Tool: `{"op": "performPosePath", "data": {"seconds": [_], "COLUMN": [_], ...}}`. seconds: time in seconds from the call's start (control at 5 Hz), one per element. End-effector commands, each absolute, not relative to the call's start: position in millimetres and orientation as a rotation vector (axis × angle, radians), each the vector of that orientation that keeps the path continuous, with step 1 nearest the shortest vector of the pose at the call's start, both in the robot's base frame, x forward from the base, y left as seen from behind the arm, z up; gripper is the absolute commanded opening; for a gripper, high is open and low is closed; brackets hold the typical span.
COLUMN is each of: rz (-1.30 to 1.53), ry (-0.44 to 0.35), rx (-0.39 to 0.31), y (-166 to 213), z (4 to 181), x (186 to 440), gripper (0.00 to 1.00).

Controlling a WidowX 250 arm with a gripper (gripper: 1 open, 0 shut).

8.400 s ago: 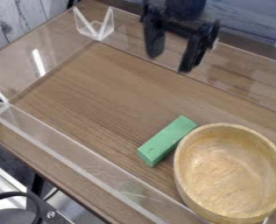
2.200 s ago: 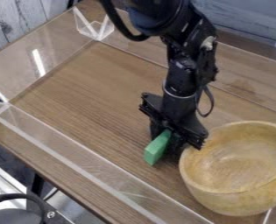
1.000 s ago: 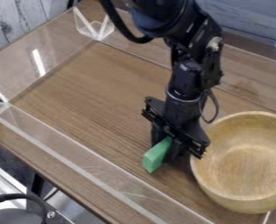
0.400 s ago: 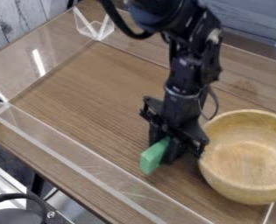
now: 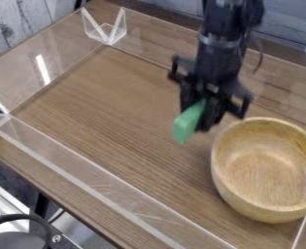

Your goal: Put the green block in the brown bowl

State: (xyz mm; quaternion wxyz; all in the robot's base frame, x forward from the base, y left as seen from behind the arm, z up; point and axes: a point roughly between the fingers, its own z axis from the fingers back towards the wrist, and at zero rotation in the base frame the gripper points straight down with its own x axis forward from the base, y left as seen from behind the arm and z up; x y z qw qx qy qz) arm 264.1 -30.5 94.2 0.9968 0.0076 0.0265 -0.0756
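Note:
The green block [image 5: 187,124] hangs tilted above the wooden table, its upper end pinched between the black fingers of my gripper [image 5: 202,105], which is shut on it. The arm comes down from the top of the view. The brown bowl [image 5: 267,166] sits at the right, its near rim just right of and below the block. The bowl's inside shows nothing in it. The block is off the table surface and just left of the bowl's rim.
A clear acrylic wall [image 5: 64,165] runs along the table's front-left edge. A small clear stand [image 5: 106,27] sits at the back left. Bare wood tabletop [image 5: 97,102] stretches left of the gripper.
My gripper has lifted the green block off the table and carried it up and toward the back, level with the bowl's left rim. The bowl has shifted slightly left.

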Motion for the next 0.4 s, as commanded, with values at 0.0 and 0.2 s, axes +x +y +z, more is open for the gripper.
{"op": "performPosePath", "data": {"seconds": [0.0, 0.2], "rz": [-0.157, -0.148], "ry": [-0.044, -0.035], "rx": [0.010, -0.027], "y": [-26.1, -29.2], "z": [119.0, 111.4], "x": [272.2, 261.0], "gripper": [0.00, 0.00]}}
